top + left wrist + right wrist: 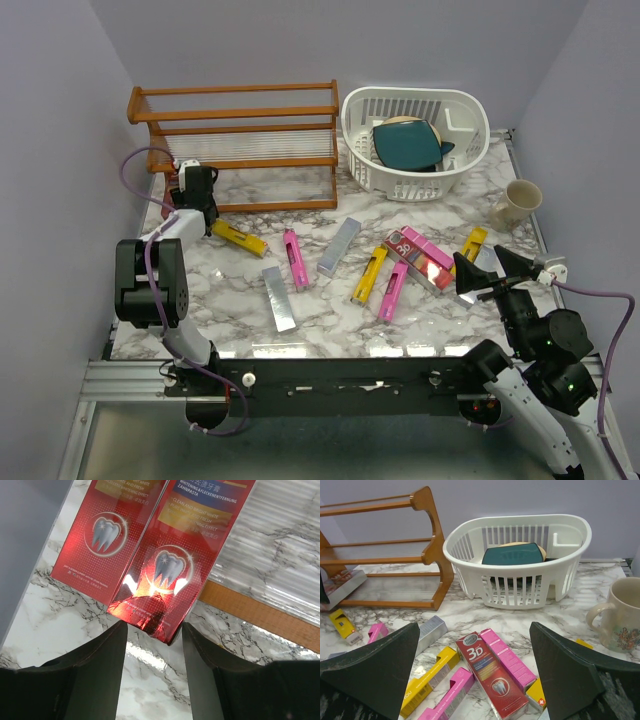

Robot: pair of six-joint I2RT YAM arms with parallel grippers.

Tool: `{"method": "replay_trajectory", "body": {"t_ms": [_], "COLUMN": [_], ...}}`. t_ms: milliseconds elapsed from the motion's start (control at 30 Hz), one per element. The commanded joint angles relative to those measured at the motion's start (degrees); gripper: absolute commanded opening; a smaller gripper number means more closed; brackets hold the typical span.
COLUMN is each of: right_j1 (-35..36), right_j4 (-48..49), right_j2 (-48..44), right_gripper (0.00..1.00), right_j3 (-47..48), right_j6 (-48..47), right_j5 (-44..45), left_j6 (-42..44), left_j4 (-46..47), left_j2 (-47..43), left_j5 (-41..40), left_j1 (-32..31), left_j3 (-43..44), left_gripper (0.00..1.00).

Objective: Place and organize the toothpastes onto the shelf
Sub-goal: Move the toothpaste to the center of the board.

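Toothpastes (369, 274): long, narrow cartons in red, silver, pink and yellow. Several lie loose on the marble tabletop (450, 320), scattered from left to right on the near side of the shelf (235, 115) and the white basket (465, 165). Two red ones lie side by side at the shelf's left end.

Left gripper (155, 626): the jaws are part-way apart, flanking the near end of the right-hand red carton (170, 570). You cannot tell whether they pinch it or stand just clear.

Right gripper (475, 627): the jaws are wide and hold nothing, hovering over the cartons near the mug (515, 203).

Handling, as a judgement: expect light, stiff cardboard that dents under a hard squeeze. The glossy foil faces will probably be slippery. Take each carton across its narrow width near mid-length so it does not tip. Where two lie touching, pick the one with free sides first.
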Motion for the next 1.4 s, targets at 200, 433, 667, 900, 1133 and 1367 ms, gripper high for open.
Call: {"method": "replay_trajectory", "body": {"t_ms": [200,433,667,900,1133,1367], "right_j1": [0.47,0.47,0.47,0.56,0.47,0.47], "right_j4": [-1.07,-1.15,-1.24,-1.42,-1.5,-1.68], "right_j2": [-16.51,-16.51,-16.51,-16.51,-16.51,-16.51], "right_gripper": [1.0,1.0,1.0,1.0,1.0,1.0], "right_j3": [1.04,1.21,1.39,1.39,1.56,1.83], "right_j6": [-0.58,-0.58,-0.49,-0.5,-0.41,-0.23], "right_j5": [0.91,0.82,0.73,0.82,0.38,-0.15], "left_j6": [-1.03,-3.93,-5.52,-4.99,-8.06,-10.26], "left_j4": [2.45,-0.1,-4.75,-11.08,-15.56,-19.43], "left_j2": [-1.34,-5.65,-10.4,-7.42,-1.8,1.64], "left_j5": [1.13,2.19,3.16,2.01,7.8,11.15], "left_j1": [1.42,0.99,-3.91,-12.45,-14.92,-17.73], "left_j3": [0.69,-0.54,-1.95,0.69,3.4,4.82], "left_gripper": [0.63,0.78,0.86,0.88,0.88,0.88]}}
